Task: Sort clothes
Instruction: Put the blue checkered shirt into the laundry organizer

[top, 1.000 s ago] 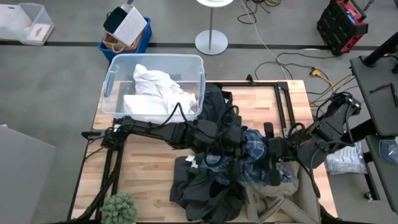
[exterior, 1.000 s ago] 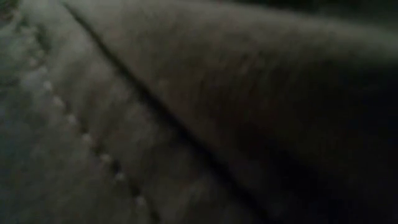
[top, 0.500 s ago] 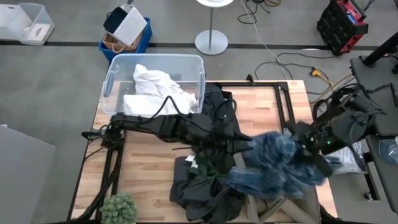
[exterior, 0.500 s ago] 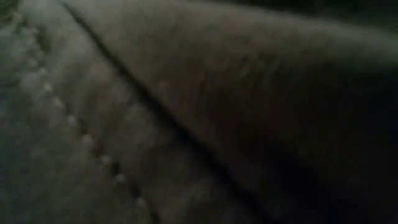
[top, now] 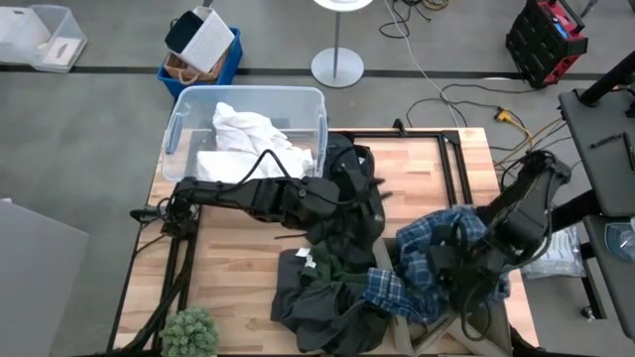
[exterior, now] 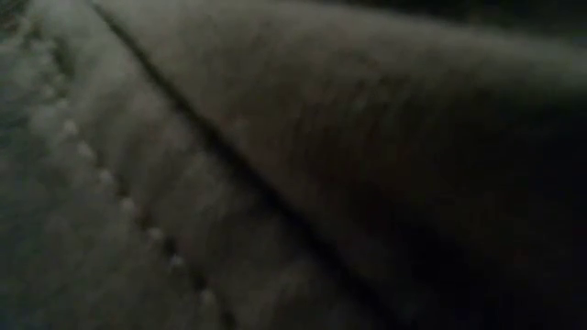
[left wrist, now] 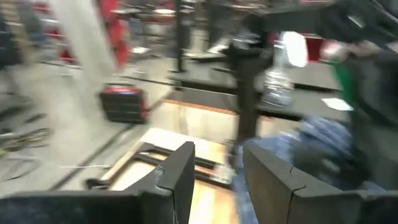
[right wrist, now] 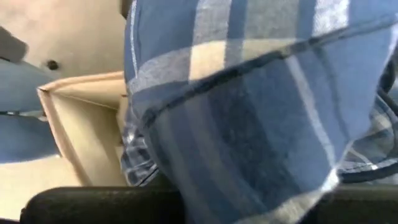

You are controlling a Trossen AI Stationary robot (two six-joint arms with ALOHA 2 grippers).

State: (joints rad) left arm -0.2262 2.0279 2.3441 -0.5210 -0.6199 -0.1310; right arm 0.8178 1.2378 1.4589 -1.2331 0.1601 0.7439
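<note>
High view: my right gripper [top: 458, 270] sits buried in the plaid shirt [top: 429, 260], just right of the dark clothes pile [top: 327, 288]; can't tell its finger state here. My left gripper [top: 365, 190] hovers above the pile's top edge. White clothes [top: 248, 139] lie in the clear bin [top: 179, 124], upper left of the pile.
Low view: only dark fabric, w/ a stitched seam.
Left wrist: 2 fingers [left wrist: 180, 174] apart, nothing between.
Right wrist: plaid fills view beside a cardboard box [right wrist: 81, 130].
</note>
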